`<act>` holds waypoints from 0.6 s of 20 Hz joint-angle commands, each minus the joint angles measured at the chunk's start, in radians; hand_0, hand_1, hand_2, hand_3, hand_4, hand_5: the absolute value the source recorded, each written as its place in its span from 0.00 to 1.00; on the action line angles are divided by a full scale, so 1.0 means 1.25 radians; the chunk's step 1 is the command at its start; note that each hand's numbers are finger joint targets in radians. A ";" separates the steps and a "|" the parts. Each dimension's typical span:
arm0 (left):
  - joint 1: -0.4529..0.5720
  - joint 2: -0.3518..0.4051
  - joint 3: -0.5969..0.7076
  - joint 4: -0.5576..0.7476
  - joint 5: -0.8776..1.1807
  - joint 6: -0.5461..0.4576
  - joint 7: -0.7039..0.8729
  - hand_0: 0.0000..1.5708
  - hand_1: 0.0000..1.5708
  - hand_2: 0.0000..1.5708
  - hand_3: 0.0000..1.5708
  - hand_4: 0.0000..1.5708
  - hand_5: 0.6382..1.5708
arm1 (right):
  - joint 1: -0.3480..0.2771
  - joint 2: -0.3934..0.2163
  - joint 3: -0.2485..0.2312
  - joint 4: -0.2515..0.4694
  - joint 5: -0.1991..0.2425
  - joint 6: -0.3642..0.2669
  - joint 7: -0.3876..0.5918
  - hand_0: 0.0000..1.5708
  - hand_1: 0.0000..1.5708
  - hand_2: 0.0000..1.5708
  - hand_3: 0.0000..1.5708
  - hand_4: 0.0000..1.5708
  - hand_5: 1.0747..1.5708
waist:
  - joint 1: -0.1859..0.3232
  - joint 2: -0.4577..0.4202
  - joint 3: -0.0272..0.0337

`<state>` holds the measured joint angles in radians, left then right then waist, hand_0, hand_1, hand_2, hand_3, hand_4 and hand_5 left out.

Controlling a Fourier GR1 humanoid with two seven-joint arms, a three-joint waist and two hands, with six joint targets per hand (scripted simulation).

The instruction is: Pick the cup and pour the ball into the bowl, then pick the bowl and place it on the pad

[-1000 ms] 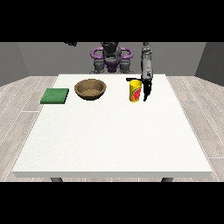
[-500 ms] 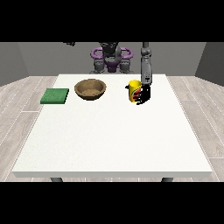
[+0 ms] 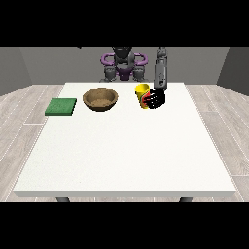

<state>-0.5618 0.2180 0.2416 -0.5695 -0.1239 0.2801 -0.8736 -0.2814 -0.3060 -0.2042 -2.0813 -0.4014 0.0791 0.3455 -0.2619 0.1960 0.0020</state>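
A: Where are we with the small yellow cup (image 3: 141,92)?

B: It sits tilted, mouth up and towards the view's left, near the far edge of the large white worktop (image 3: 126,151), and the black hand at the view's right (image 3: 155,99) has its fingers curled round the cup's side. We judge this to be the carry-and-pour step. The hand at the view's left is out of sight.

A: Can we see the ball?

B: No; we cannot tell whether it is inside the cup.

A: So how do we do this well?

B: We carry the cup sideways towards the round brown wooden bowl (image 3: 100,98), which stands near the cup on the side of the view's left, apart from it. We keep the mouth from tipping further until it is over the bowl's middle, then tilt slowly so the ball rolls in rather than over the rim.

A: And afterwards?

B: The flat green square pad (image 3: 61,106) lies beyond the bowl, near the worktop's edge at the view's left, apart from the bowl. That is the bowl's place.

A: The room?

B: Pale wood-plank floor (image 3: 221,141) around the worktop, grey walls (image 3: 44,65) behind, and the robot's grey and purple torso (image 3: 123,65) at the far edge.
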 commanded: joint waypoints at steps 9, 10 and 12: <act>-0.160 -0.003 -0.175 0.045 -0.283 0.320 0.305 0.90 0.90 1.00 1.00 0.65 0.98 | -0.014 0.006 -0.006 0.095 -0.008 0.033 -0.038 0.00 0.00 0.00 0.00 0.17 0.98 | -0.024 -0.039 -0.0004; -0.168 -0.038 -0.209 0.046 -0.320 0.352 0.340 0.91 0.91 1.00 1.00 0.64 0.99 | -0.028 -0.005 -0.010 0.126 -0.002 0.028 -0.020 0.00 0.00 0.00 0.00 0.18 0.98 | 0.002 -0.061 -0.0003; -0.211 -0.004 -0.220 0.072 -0.357 0.354 0.409 0.90 0.90 1.00 1.00 0.60 0.99 | -0.011 0.008 0.000 0.121 -0.005 0.034 -0.026 0.00 0.00 0.00 0.00 0.19 0.98 | -0.015 -0.071 -0.0005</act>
<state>-0.7442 0.1969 0.0208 -0.5194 -0.4635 0.6377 -0.4968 -0.2831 -0.3032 -0.2167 -1.9460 -0.4065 0.1210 0.3074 -0.2632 0.1120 0.0017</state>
